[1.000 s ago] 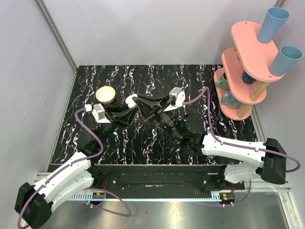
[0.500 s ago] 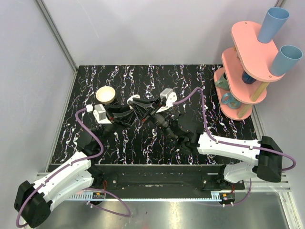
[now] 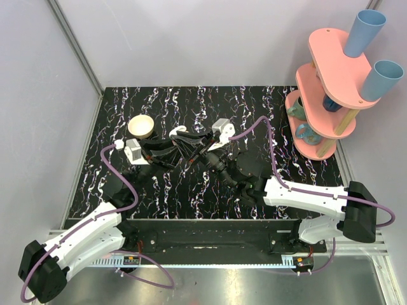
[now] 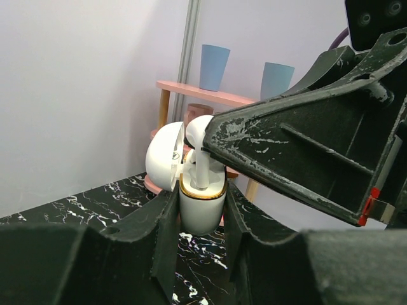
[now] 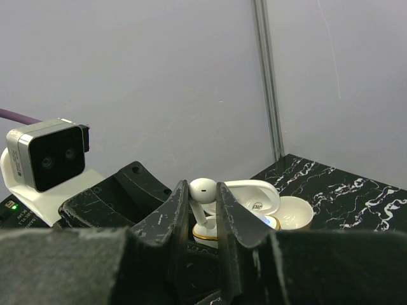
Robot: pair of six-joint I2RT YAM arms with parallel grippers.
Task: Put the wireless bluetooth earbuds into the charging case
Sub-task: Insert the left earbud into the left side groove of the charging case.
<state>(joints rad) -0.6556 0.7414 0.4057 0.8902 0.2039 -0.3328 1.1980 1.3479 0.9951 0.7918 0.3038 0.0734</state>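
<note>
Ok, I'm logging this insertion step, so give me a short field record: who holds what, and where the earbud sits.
left gripper: shut on the open charging case
right gripper: shut on an earbud
earbud position: stem inside the case mouth, head above it
loose item: cream bowl, far left

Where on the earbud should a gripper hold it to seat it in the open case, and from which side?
Pinch the earbud by its round head, coming from the right. Its stem points down into the charging case, so a head grip leaves the stem free.
</note>
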